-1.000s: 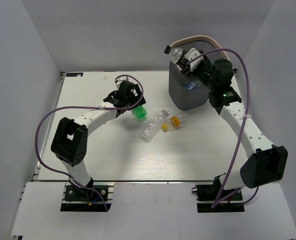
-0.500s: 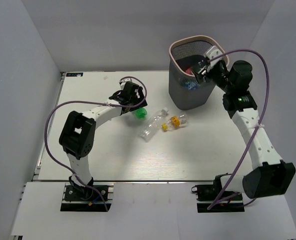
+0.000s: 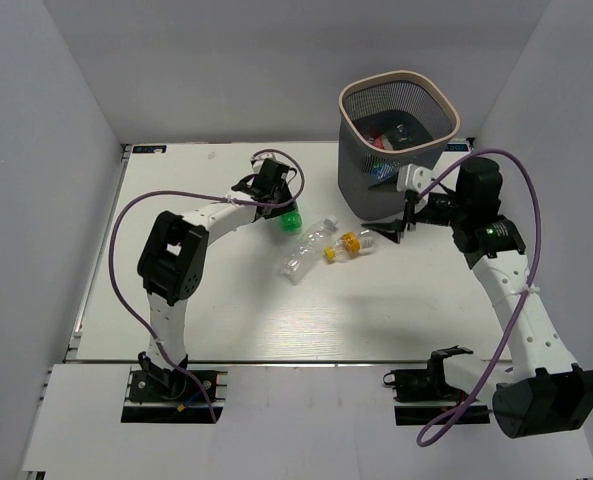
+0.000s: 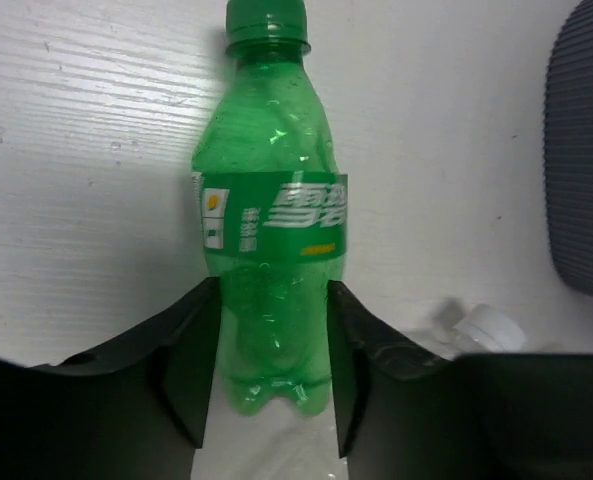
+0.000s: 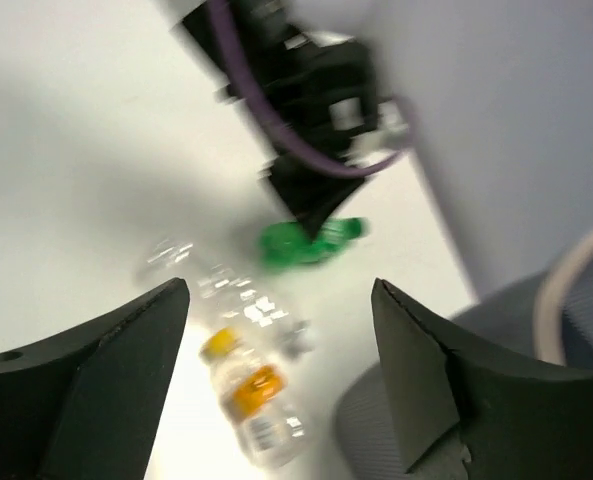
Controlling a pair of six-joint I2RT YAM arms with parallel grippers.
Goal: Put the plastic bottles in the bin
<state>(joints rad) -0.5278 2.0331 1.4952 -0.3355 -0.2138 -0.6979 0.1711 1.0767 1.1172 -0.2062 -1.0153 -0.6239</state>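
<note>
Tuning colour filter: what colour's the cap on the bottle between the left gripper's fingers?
Green cap, same as the green bottle itself. Best seen in the left wrist view.

My overhead feed is bright and even, with soft grey shadows lying on the white table [image 3: 236, 310]. The left wrist feed is sharp, and small glints sit on the green bottle [image 4: 268, 250]. My right wrist feed is smeared with blur, leaving the yellow-labelled bottle [image 5: 254, 398] soft.

We've got a green bottle [image 4: 271, 240] lying flat on the table [image 3: 226, 300], cap on. Near it, a clear bottle [image 3: 306, 252] and a yellow-label bottle [image 3: 351, 243] lie side by side. The grey mesh bin [image 3: 361, 185] stands upright just behind.
</note>
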